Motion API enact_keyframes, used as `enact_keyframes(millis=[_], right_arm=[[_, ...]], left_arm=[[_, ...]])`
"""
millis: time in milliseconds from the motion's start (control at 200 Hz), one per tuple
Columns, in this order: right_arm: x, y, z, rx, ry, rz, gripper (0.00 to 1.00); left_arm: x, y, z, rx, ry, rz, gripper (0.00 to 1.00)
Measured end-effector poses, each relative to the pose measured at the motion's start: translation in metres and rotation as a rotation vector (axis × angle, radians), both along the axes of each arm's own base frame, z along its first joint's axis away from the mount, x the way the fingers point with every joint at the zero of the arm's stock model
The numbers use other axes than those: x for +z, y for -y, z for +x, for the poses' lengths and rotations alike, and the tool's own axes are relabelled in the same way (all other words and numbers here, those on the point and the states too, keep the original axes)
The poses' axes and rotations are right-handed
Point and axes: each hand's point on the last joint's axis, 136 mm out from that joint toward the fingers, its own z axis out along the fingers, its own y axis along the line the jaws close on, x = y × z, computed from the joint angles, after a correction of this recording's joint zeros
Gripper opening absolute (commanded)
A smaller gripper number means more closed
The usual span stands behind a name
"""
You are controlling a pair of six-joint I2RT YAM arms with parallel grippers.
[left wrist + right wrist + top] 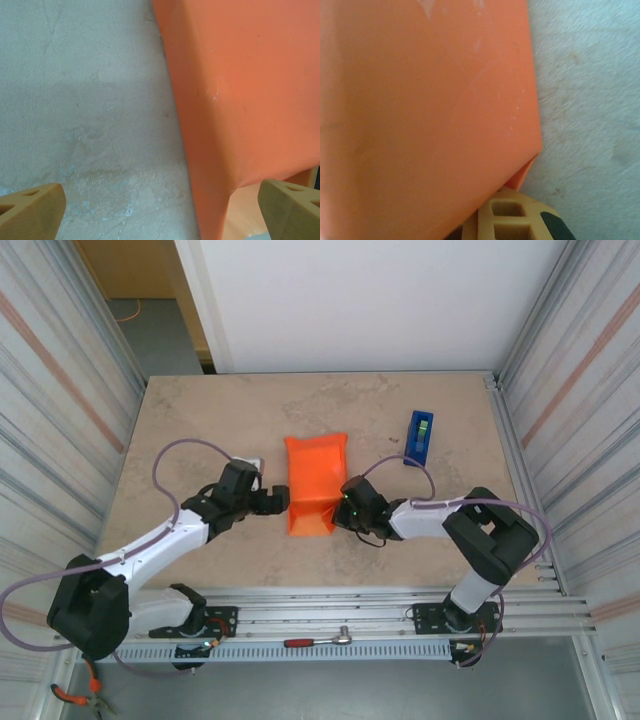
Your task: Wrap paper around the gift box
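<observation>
Orange thin paper sheet (314, 483), plain and unpatterned, is folded into a bulging, tapered packet. It lies flat on the beige stone-look table (200, 420), directly between the two grippers. The paper covers whatever the packet encloses on every side seen, so the contents cannot be made out.

Left gripper (281, 501): just beside the packet's left near edge. In the left wrist view its two tan fingers (30, 212) stand wide apart, released, gripping nothing. The paper's creased side wall and lower corner (240, 100) sit ahead of and between them, closer to the finger at the frame's right. Bare table lies ahead of the other finger. Both fingertips are cropped by the bottom of the frame, so contact with the sheet cannot be judged.

Right gripper (345, 508): against the packet's right near corner. In the right wrist view one tan finger (512, 220) with a dark pad shows just under the paper's pointed corner fold (420, 110). The opposite finger is hidden by the sheet. Cannot tell whether this gripper is clamped on the paper or only resting at it.

Narrow blue tape dispenser with green roll (420, 437): beyond the right gripper and out to its right, well apart from the packet.

Red-handled ratchet wrench (318, 641): behind both grippers, on the metal rail between the arm bases.
</observation>
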Motion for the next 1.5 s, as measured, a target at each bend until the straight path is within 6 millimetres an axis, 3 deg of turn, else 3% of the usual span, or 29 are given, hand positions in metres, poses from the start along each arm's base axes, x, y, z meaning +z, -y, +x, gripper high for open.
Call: enact_keyframes(millis=[95, 301, 526, 867, 1157, 1503], right_arm=[[0.003, -0.003, -0.006, 0.007, -0.002, -0.001, 0.00], [0.029, -0.005, -0.008, 0.005, 0.051, 0.018, 0.00], [0.035, -0.009, -0.002, -0.001, 0.061, 0.020, 0.00], [0.014, -0.011, -0.002, 0.000, 0.027, -0.018, 0.00], [0.002, -0.015, 0.000, 0.004, 0.017, -0.025, 0.00], [0.020, -0.021, -0.001, 0.014, 0.052, 0.015, 0.00]], left_arm=[[0.004, -0.002, 0.002, 0.014, 0.005, -0.027, 0.99], [0.010, -0.008, -0.002, 0.045, 0.017, -0.105, 0.99], [0.015, -0.012, -0.008, 0.060, 0.028, -0.136, 0.99], [0.022, -0.012, -0.009, 0.068, 0.043, -0.164, 0.99], [0.008, -0.011, -0.015, 0.063, 0.001, -0.174, 0.99], [-0.017, -0.014, -0.027, 0.108, -0.079, -0.197, 0.97]])
